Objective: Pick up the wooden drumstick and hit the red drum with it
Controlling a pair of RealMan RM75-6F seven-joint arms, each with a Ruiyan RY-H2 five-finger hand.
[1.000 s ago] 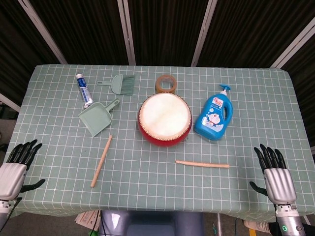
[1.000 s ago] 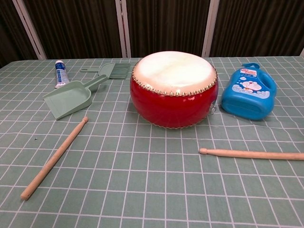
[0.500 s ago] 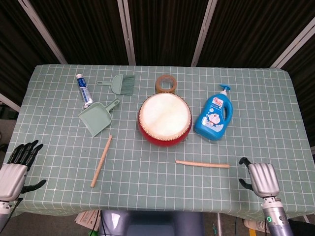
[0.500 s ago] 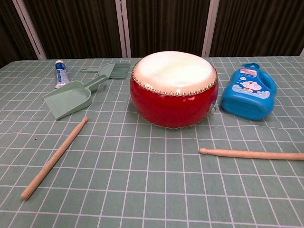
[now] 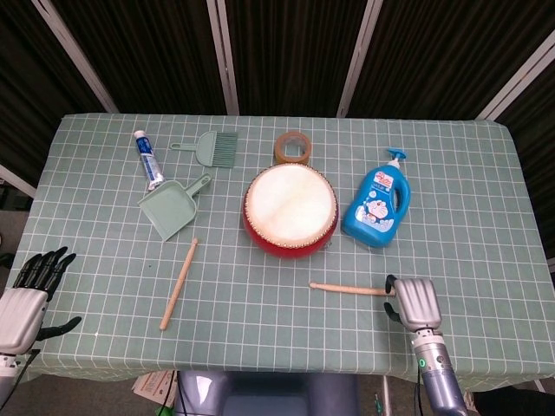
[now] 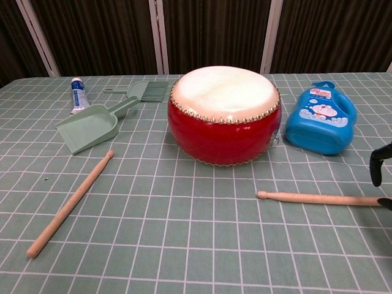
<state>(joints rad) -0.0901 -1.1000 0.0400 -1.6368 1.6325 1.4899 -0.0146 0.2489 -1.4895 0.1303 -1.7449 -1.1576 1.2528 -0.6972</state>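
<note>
1. While your right robot hand (image 5: 414, 302) sits over the butt end of the wooden drumstick (image 5: 347, 289) near the front edge of the surface (image 5: 260, 329), nothing has been lifted: the stick lies flat, pointing toward the left edge.
2. You cannot tell from either view whether the fingers have closed round the stick; the head view shows only the back of the hand, the thumb and a fingertip, and the chest view catches just dark fingertips at the right border, above the stick's end.
3. Your left robot hand (image 5: 30, 290) holds nothing, fingers spread, off the front-left corner of the surface.
4. A second drumstick (image 5: 179, 282) lies untouched toward the front-left, angled away from the front edge.
5. The red drum (image 5: 290, 208) stands at the middle of the surface, its skin clear, well apart from both sticks.
6. By my reading, you are at the very start: the grasp, the lift and the strike all remain.
</note>
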